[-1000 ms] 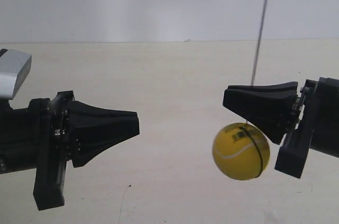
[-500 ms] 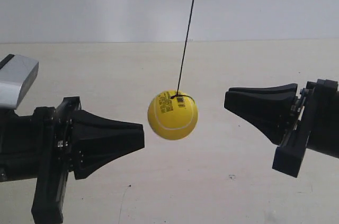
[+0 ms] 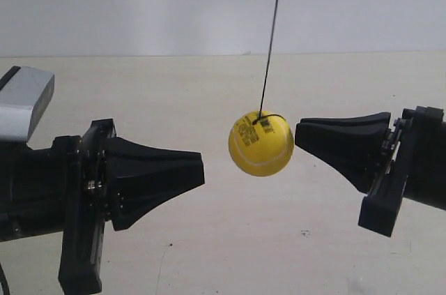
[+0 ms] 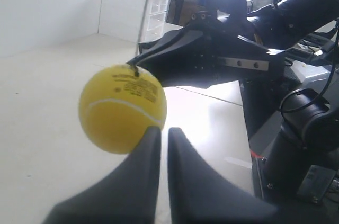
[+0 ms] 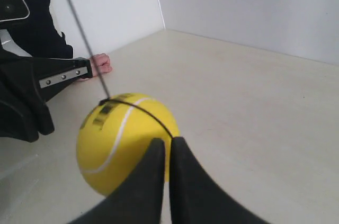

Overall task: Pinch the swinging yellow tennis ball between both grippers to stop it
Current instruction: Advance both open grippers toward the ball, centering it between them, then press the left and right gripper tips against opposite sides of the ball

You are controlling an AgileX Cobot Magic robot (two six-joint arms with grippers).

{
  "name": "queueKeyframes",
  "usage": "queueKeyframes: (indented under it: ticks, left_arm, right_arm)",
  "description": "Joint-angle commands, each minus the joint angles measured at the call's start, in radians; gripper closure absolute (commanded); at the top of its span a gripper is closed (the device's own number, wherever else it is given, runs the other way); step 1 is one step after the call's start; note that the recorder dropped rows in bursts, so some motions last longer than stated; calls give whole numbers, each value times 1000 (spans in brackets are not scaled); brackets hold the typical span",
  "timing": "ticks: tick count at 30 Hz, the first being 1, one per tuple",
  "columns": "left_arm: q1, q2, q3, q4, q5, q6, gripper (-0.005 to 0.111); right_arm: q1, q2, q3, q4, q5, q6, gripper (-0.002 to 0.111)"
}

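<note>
Hanging on its black string (image 3: 272, 37) above the table (image 3: 209, 86), the yellow tennis ball (image 3: 261, 144) is seen just beside the right end effector (image 3: 298, 133) and apart from the left end effector (image 3: 201, 173), both closed on nothing.

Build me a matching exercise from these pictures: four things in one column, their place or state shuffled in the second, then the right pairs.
Column one
1. bright yellow fuzzy tennis ball
2. thin black string
3. black wedge-jawed left gripper
4. silver-grey box

Column two
A. sits on the arm at the exterior view's left
B. hangs in the air between the tips of the two arms
C. runs up out of the top of the picture
D. points at the ball, closed to a narrow slit

Pairs: 1-B, 2-C, 3-D, 4-A.
</note>
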Motion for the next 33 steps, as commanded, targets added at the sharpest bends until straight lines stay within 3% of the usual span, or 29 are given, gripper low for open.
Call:
queueKeyframes:
  ticks: [1,9,15,20,28,33]
  left_arm:
    - [-7,9,-3,-21,-9,8,102]
    - [-8,97,-22,1,-9,8,102]
    - [-122,128,-74,6,-9,8,102]
    - [-170,136,-114,-19,-9,8,102]
    - [-170,200,-130,-65,-9,8,102]
    - [-170,211,-130,-185,-9,31,102]
  right_arm:
    - [2,2,-4,-10,2,6,108]
    - [2,2,-4,-69,11,26,108]
    - [2,2,-4,-76,13,26,108]
    - [2,2,-4,-83,13,26,108]
    - [2,2,-4,-96,13,40,108]
    - [2,2,-4,-109,13,40,108]
